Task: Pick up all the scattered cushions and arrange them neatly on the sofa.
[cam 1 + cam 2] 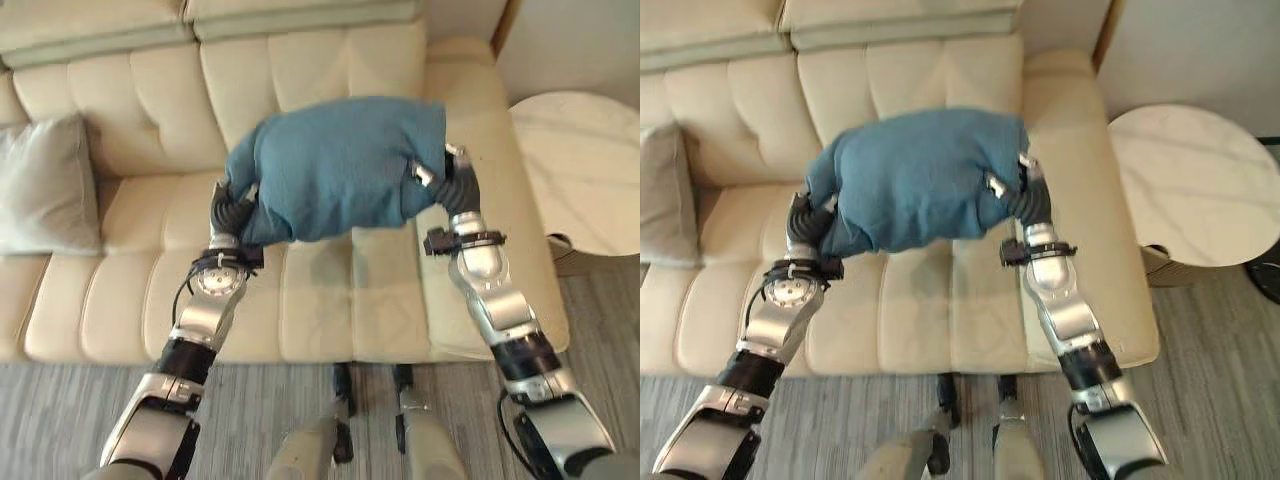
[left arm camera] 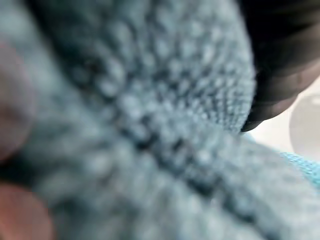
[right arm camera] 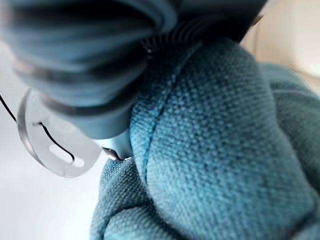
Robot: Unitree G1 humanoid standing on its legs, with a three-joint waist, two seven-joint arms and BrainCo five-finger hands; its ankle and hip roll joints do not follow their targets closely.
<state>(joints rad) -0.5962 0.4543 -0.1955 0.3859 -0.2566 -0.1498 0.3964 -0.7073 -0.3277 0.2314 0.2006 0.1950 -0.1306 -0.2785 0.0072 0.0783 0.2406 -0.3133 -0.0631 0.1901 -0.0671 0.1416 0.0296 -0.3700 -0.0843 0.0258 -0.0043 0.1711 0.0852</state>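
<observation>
A blue knitted cushion (image 1: 340,165) hangs above the cream sofa's seat (image 1: 330,290), held between my two hands. My left hand (image 1: 232,210) grips its lower left corner, fingers dug into the cloth. My right hand (image 1: 455,185) pinches its right edge, with the thumb pressed into the fabric. Up close, the blue weave (image 2: 150,125) shows in the left wrist view, and the cushion's seam (image 3: 215,150) shows in the right wrist view. A grey cushion (image 1: 45,185) leans upright against the sofa's backrest at the far left.
A round white marble side table (image 1: 585,170) stands right of the sofa's arm (image 1: 470,90). Grey wood-look floor (image 1: 60,420) runs along the sofa's front edge.
</observation>
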